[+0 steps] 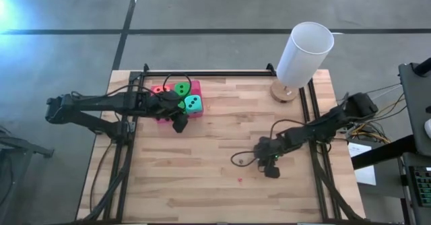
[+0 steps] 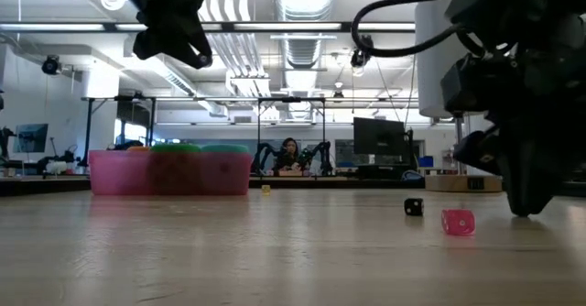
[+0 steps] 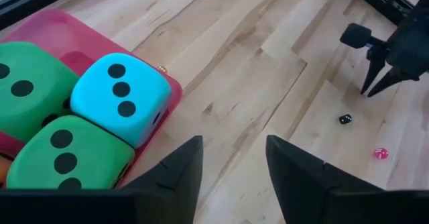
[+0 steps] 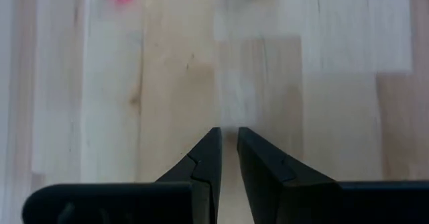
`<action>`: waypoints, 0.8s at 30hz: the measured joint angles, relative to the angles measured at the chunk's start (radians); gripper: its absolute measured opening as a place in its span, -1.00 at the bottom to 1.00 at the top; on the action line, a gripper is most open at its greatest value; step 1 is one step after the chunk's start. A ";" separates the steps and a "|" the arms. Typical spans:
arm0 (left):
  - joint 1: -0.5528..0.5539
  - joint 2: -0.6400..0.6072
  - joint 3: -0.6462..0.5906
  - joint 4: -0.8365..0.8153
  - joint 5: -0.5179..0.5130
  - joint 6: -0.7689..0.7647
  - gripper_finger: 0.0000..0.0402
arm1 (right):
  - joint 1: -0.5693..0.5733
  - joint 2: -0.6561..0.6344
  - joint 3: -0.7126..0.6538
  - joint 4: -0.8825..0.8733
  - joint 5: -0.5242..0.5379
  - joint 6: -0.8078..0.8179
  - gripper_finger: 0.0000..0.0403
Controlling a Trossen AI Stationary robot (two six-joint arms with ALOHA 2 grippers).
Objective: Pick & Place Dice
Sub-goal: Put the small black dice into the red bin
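A pink tray at the table's far left holds the dice: an orange one, two green ones and a teal one. The left wrist view shows the teal die and two green dice packed side by side in the tray. My left gripper is open and empty, raised just off the tray's near right corner. My right gripper is shut and empty, pointing down close over the bare table at the near right.
A tiny red die and a tiny black die lie on the wood near my right gripper; the red one also shows in the high view. A tall white cylinder stands on a round wooden base at the far right. Black rails run along the table's sides.
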 joint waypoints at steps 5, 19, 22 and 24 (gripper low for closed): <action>0.000 0.000 0.000 0.000 0.000 0.009 -0.11 | -0.018 0.006 -0.001 0.097 0.027 -0.002 -0.74; 0.000 0.000 0.000 -0.011 0.002 0.052 -0.02 | -0.056 0.158 0.008 0.384 0.039 0.017 -0.74; 0.000 0.000 0.000 -0.014 0.004 0.057 -0.01 | -0.060 0.192 0.037 0.389 0.035 0.001 -0.74; 0.000 0.000 0.000 -0.016 0.004 0.072 0.00 | -0.064 0.214 0.061 0.390 0.033 -0.014 -0.74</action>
